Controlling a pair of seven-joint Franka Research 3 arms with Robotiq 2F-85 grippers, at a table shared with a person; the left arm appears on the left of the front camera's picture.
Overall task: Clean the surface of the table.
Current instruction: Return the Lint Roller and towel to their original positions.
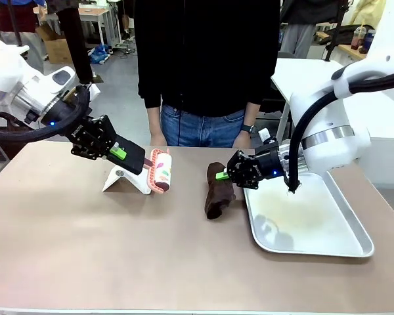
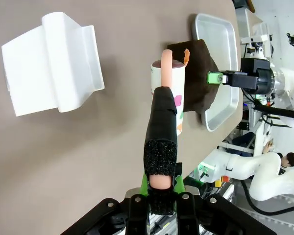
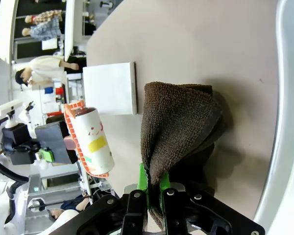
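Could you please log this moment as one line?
left gripper: shut on roller | right gripper: shut on cloth | table

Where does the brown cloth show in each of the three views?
Front view: brown cloth at centre, left of the metal tray, pinched by the right gripper.
Left wrist view: cloth upper right, beside the tray.
Right wrist view: cloth at centre.
Shared landmark: the lint roller.

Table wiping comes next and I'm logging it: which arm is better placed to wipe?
Probably the right: its gripper is shut on the brown cloth, which touches the table. The left gripper holds a lint roller.
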